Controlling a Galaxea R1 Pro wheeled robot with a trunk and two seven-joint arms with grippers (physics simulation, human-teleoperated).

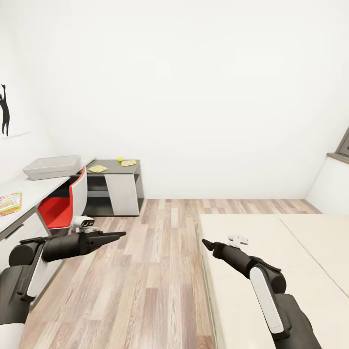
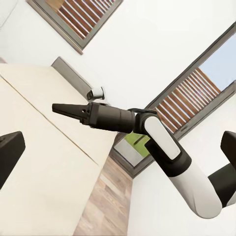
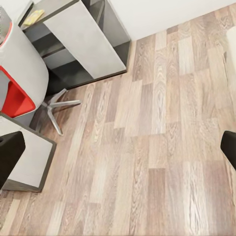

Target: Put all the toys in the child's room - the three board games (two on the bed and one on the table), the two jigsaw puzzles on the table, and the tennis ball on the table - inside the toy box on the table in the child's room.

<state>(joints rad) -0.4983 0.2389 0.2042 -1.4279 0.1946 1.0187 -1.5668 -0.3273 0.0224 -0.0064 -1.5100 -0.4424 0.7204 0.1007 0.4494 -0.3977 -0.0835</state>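
The light grey toy box (image 1: 52,166) stands on the white table (image 1: 29,190) along the left wall. A board game (image 1: 9,202) with a bright printed cover lies nearer on that table. Two jigsaw puzzles (image 1: 97,168) (image 1: 128,163) and the tennis ball (image 1: 119,159) rest on the dark desk (image 1: 114,169) beyond. The cream bed (image 1: 291,252) fills the right. My left gripper (image 1: 121,234) hangs open over the floor, with nothing in it. My right gripper (image 1: 206,244) is open and empty at the bed's near edge. One puzzle (image 3: 33,17) appears in the right wrist view.
A red and white swivel chair (image 1: 65,203) sits between the white table and the dark desk, its star base (image 3: 56,105) on the floor. Wood-plank floor (image 1: 150,271) runs between tables and bed. Slatted windows (image 2: 191,98) line the wall past the bed.
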